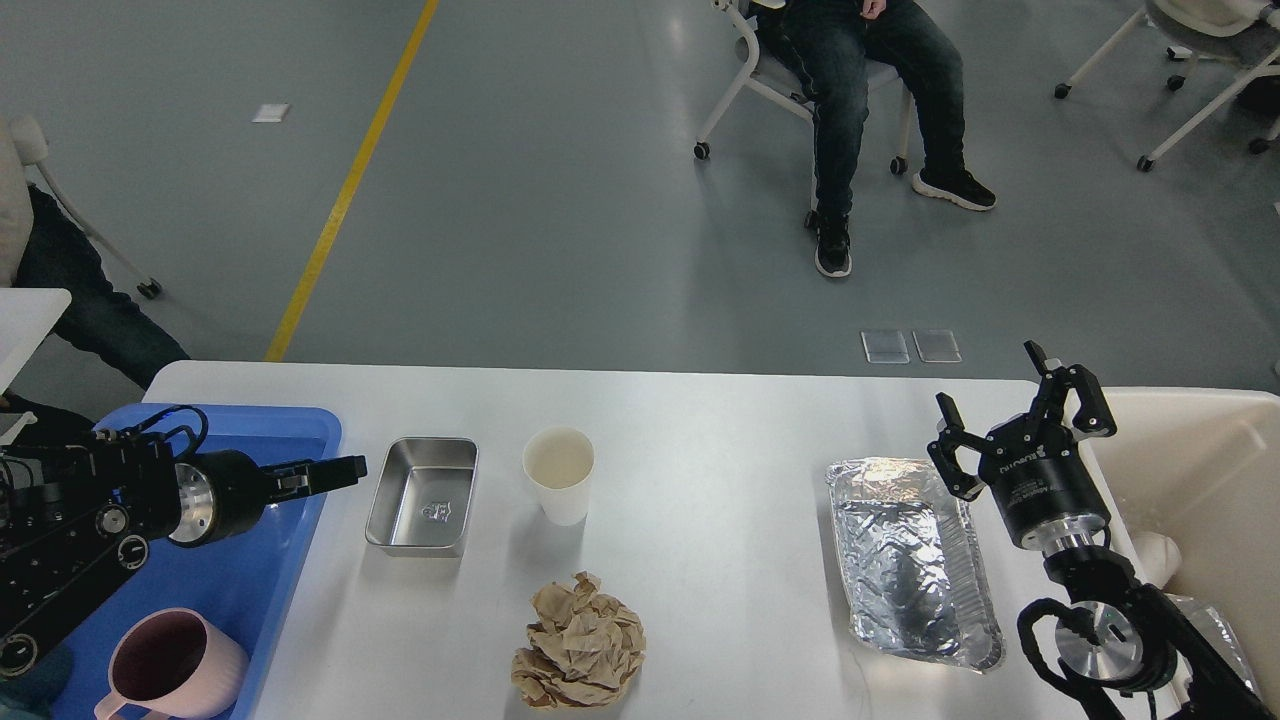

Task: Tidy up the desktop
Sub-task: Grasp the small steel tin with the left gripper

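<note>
The right tool (1022,402) is standing with its fingers spread wide apart, gripping nothing and touching nothing. It is hovering above the far right part of the worktop (720,560), just beyond the far end of the foil tray (908,560) and just beside the rim of the cream bin (1200,470), which is sitting at the right end of the worktop.

The left tool (335,470) is pointing to the right over the blue tray (270,560). Its fingers are appearing as one dark bar, so whether they are apart or together cannot be told; nothing is showing between them. Its tip is reaching toward the left wall of the steel tin (422,497); the two are not touching.

Working outward: the steel tin is lying empty on the worktop just right of the blue tray. A white paper cup (559,475) is standing upright just right of the tin. A crumpled brown paper ball (580,645) is lying nearer the front edge, below the cup. The foil tray is lying lengthwise on the right half, well apart from the cup. A pink mug (170,665) is sitting in the near end of the blue tray.

The worktop, white with rounded corners, is spanning most of the lower half of the view, carrying all these items
</note>
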Available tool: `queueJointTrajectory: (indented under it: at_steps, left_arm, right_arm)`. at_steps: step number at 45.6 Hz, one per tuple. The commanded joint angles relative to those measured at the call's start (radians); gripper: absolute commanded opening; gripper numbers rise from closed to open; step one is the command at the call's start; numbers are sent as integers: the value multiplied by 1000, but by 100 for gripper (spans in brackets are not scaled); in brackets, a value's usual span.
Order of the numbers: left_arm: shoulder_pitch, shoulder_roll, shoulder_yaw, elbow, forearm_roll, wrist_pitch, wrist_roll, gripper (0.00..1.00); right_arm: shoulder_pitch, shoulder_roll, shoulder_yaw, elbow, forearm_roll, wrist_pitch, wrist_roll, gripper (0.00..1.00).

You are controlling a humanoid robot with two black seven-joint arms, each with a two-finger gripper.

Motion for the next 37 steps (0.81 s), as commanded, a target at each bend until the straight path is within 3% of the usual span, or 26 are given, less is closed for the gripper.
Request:
queueJointTrajectory:
  at_steps: [1, 10, 19, 30, 35, 37]
  left_arm:
    - [-12, -62, 12, 60, 6, 1, 0, 96]
    - [-33, -99, 45, 97, 22, 19, -2, 93]
    - [-38, -108, 85, 112, 22, 28, -3, 75]
    - [-52, -134, 116, 155, 20, 28, -8, 72]
    - [-53, -137, 118, 157, 22, 28, -9, 59]
    - [-52, -143, 118, 157, 22, 28, -11, 50]
  right_arm:
    - [0, -1, 0, 0, 0, 0, 0, 100]
    - [-1, -9, 3, -2, 0, 0, 0, 100]
    - [-1, -9, 11, -2, 0, 0, 0, 100]
    - [-1, -15, 14, -2, 0, 2, 0, 100]
    - [-1, -21, 15, -2, 0, 2, 0, 100]
    - [-1, -21, 15, -2, 0, 2, 0, 100]
